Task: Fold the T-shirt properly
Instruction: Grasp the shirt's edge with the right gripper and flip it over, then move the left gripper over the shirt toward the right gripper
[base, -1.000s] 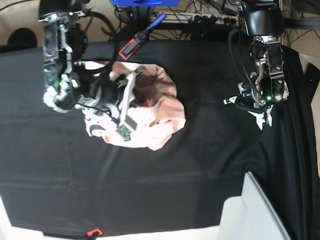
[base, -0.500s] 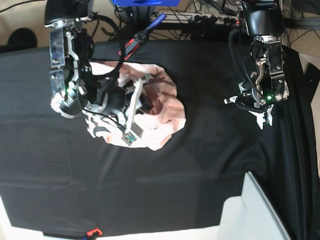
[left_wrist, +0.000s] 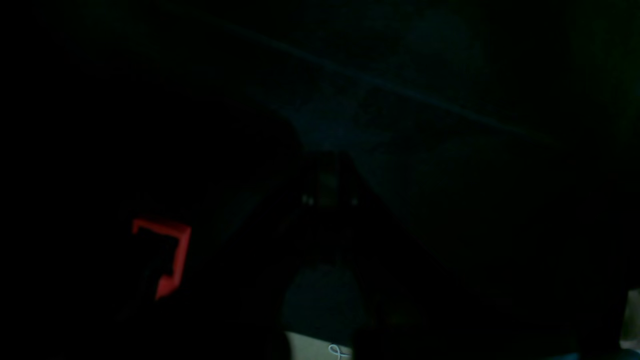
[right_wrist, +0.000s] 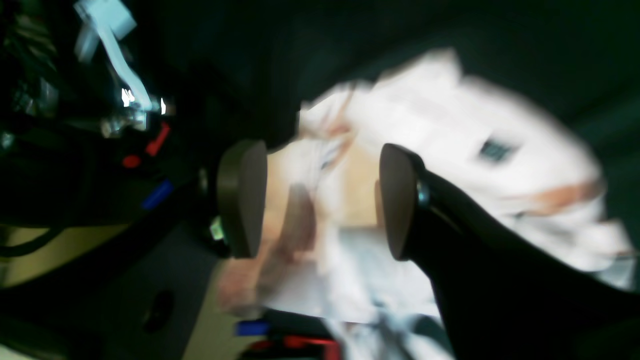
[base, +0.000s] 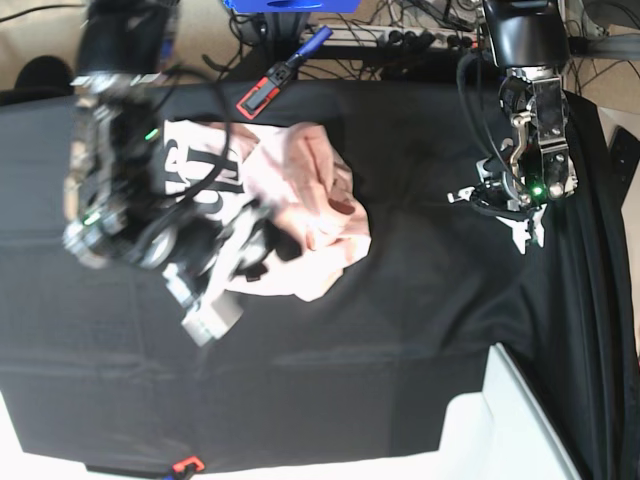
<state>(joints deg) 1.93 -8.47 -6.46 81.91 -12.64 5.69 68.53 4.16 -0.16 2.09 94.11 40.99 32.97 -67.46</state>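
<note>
Left of the base view: the right gripper (base: 262, 238) has swung off the T-shirt (base: 320, 215) since a sec ago, when it was down in the pink heap w/ jaws nearly together. Now the jaws stand apart, pads (right_wrist: 242, 197) clear of each other in the right wrist view, w/ blurred pale cloth (right_wrist: 450, 145) showing between and beyond them; nothing looks pinched. The arm is motion-smeared, so exact contact w/ the fabric can't be told.

Centre: the T-shirt lies bunched on the black table cloth (base: 400, 330), just left of the middle of the table. A panel w/ dark lettering (base: 195, 175) is now turned up on its left side, not exposed like that half a sec ago. Judgement: a release after a pull or flip; the shirt is partly opened but far from flat, so folding proper hasn't begun.

Right: the left gripper (base: 527, 228) sits parked, well apart from the shirt, same spot as before, jaws together, empty. Its wrist view is almost black; only a red clip (left_wrist: 165, 252) shows.
</note>
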